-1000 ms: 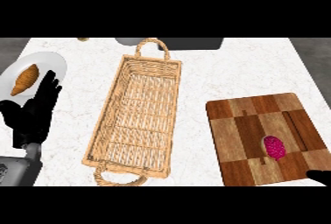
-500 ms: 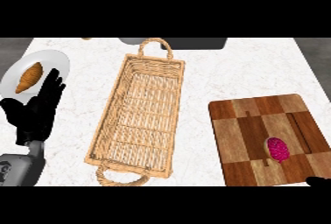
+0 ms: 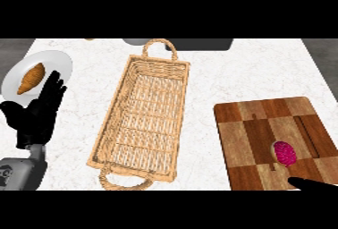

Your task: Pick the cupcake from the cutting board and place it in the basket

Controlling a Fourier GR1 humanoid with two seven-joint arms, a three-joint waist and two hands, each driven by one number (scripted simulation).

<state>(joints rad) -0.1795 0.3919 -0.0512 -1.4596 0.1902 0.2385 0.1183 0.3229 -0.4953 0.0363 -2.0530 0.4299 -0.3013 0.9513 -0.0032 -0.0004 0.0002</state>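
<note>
A pink cupcake [image 3: 285, 153] lies on the wooden cutting board [image 3: 251, 134] at the right, close to the board's near edge. The long wicker basket [image 3: 145, 112] with a handle at each end stands in the middle of the counter and holds nothing. Only a dark tip of my right hand [image 3: 315, 184] shows at the lower right corner, just below the cupcake and not touching it; how it is posed is hidden. My left hand [image 3: 36, 114] rests open at the left edge with its fingers up.
A white plate [image 3: 56, 62] with a croissant [image 3: 31, 78] sits at the far left, just behind my left hand. A dark sink edge [image 3: 198, 43] runs along the counter's back. White marble counter lies between basket and board.
The view has shifted slightly, and my right hand's tip has crept in from the lower right edge toward the cupcake. The left hand stays in place.
</note>
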